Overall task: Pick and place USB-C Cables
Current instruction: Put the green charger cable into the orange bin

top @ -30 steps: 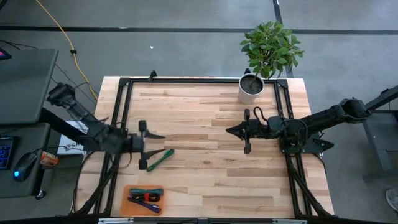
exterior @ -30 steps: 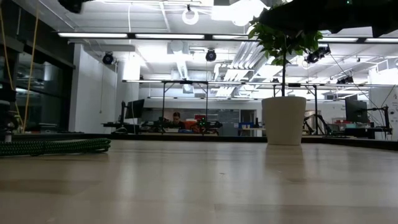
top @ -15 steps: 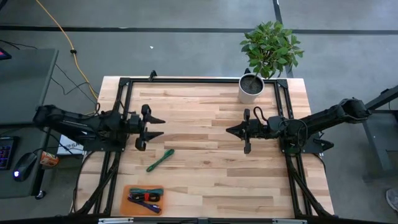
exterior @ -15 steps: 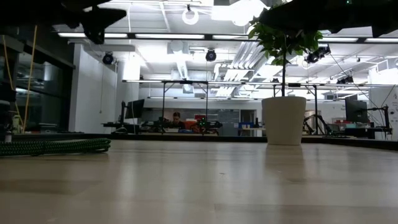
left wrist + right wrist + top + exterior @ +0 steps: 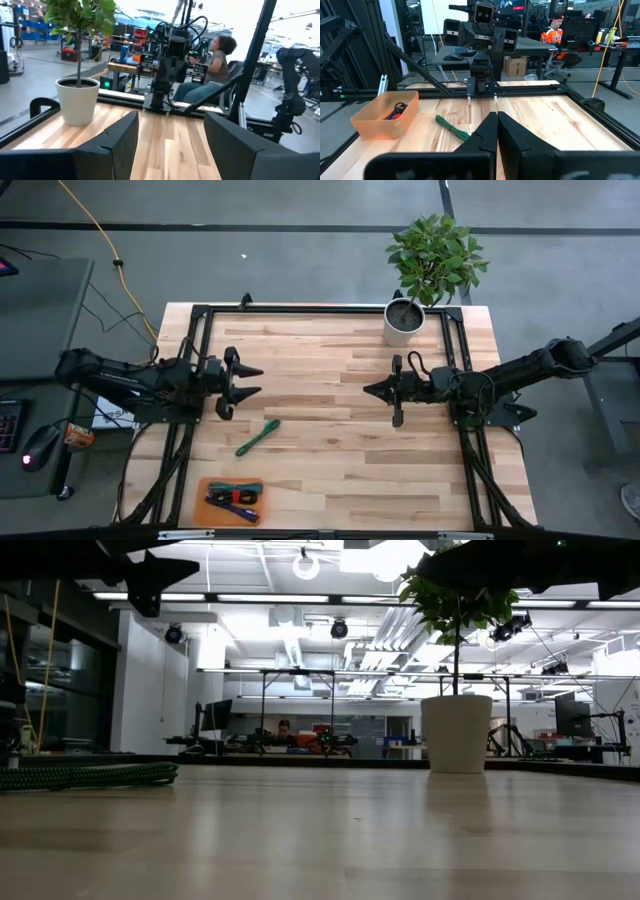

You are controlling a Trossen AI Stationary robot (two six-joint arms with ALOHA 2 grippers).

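The green cable lies flat on the wooden table, slanting, near the left side; it also shows as the green cable and the green cable. My left gripper hovers open just beyond its far end, touching nothing; my left gripper points across the table. The orange tray at the near edge holds the teal, purple-blue and red-and-black cables. My right gripper hangs shut over the table's middle right; my right gripper holds nothing.
A white pot with a green plant stands at the far right of the table. Black frame rails run along the far and side edges. A person sits beyond the table's right side. Bare wood lies between the two grippers.
My left gripper has drawn away from the green cable toward the table's far edge. The cable has stayed where it lay on the table. My right arm has kept still.
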